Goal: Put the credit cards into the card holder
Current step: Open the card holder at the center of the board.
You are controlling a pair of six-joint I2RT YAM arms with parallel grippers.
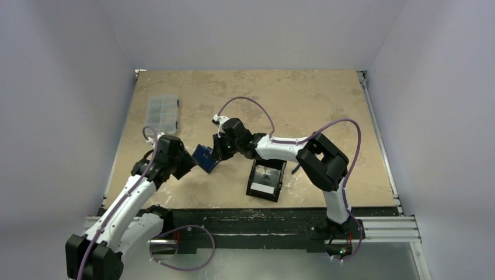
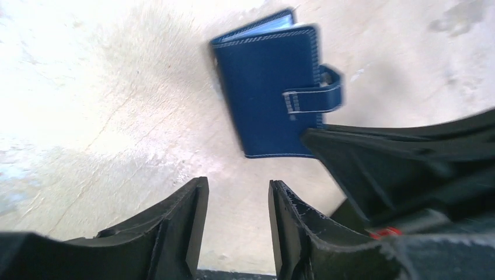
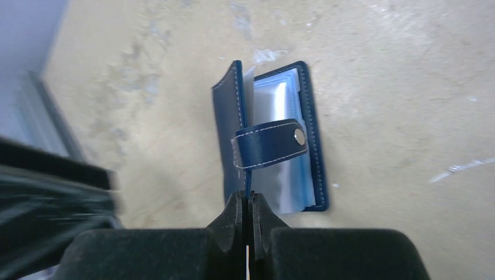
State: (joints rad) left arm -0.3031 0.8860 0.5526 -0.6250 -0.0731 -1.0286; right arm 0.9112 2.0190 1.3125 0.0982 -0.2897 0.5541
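Note:
The card holder (image 1: 204, 156) is a small navy-blue wallet standing half open on the table between my two grippers. In the right wrist view its cover (image 3: 225, 134) is lifted, its snap strap (image 3: 269, 143) hangs across, and pale clear sleeves show inside. My right gripper (image 3: 247, 195) is shut on the thin edge of that cover. My left gripper (image 2: 236, 184) sits just short of the card holder (image 2: 268, 93), open, with only bare table between its fingers. No credit cards can be made out in any view.
A black box-shaped tray (image 1: 255, 188) with a white label stands right of the card holder, near the front edge. A clear plastic compartment box (image 1: 161, 112) lies at the back left. My right arm's black fingers (image 2: 408, 157) crowd the left wrist view.

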